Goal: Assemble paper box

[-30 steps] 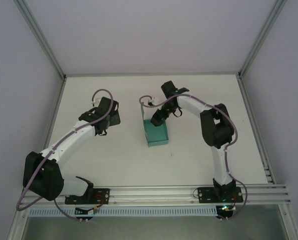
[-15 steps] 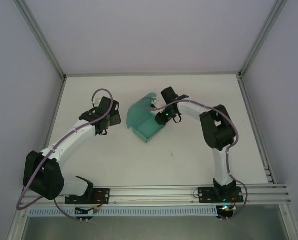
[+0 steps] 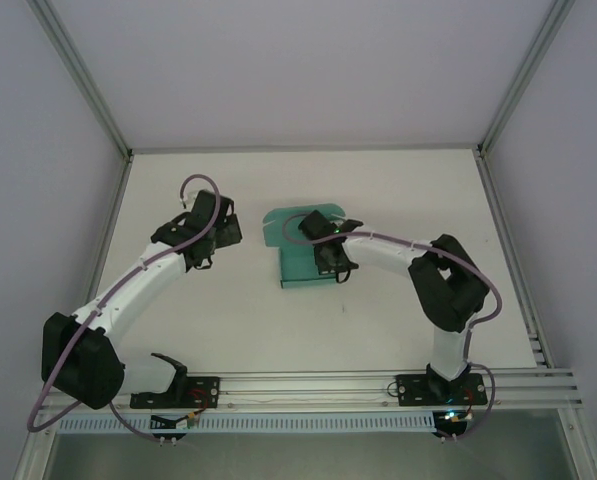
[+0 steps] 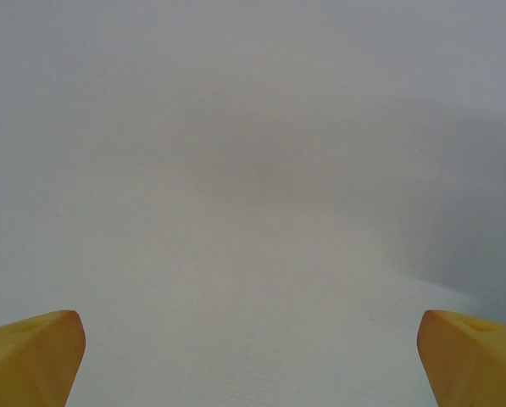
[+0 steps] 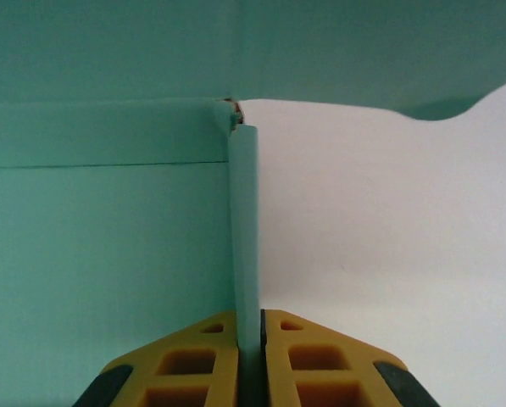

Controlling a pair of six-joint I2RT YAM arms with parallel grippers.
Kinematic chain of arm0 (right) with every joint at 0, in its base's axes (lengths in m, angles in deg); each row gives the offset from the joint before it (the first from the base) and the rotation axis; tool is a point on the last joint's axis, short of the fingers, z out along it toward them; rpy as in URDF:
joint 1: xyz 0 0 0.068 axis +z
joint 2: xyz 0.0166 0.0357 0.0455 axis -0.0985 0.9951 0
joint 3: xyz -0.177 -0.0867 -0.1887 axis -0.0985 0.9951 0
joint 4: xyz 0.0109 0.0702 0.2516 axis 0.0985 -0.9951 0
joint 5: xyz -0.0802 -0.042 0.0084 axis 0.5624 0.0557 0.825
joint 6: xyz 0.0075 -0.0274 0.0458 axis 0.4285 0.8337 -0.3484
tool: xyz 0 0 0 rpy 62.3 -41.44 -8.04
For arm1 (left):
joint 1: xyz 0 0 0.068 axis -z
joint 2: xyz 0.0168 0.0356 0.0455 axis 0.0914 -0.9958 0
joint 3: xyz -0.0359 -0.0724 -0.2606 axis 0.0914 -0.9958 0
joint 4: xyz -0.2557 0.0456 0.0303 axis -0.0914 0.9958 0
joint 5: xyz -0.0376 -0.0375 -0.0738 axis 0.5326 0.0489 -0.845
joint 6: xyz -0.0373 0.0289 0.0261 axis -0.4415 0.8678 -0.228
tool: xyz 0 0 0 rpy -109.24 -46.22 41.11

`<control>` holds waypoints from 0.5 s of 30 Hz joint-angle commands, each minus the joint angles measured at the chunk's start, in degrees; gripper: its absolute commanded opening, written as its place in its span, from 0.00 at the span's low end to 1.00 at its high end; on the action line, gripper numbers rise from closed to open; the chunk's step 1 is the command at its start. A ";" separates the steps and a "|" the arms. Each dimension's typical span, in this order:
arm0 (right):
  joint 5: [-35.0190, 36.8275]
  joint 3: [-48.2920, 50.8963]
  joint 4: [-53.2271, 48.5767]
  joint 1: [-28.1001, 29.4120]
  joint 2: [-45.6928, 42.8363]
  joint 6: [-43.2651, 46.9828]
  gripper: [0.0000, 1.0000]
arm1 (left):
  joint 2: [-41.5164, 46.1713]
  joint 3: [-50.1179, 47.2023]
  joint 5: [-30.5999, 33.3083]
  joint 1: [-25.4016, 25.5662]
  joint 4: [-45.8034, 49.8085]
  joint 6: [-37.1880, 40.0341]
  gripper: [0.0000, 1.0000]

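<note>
Paper box [image 3: 294, 268] half under right arm [image 3: 383, 248]

No text, label or number is readable.

The paper box [image 3: 294, 266], upright a second ago, now lies tipped open, flap toward 12 o'clock, with the right gripper [image 5: 250, 335] swung toward 7 o'clock.

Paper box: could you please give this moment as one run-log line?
right tool shut on paper box panel | left tool open over table | assembly unfinished
</note>
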 commanded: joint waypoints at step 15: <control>10.59 6.67 2.43 1.97 -18.06 5.56 1.00 | -2.99 -1.45 -43.05 0.21 -14.23 34.51 1.00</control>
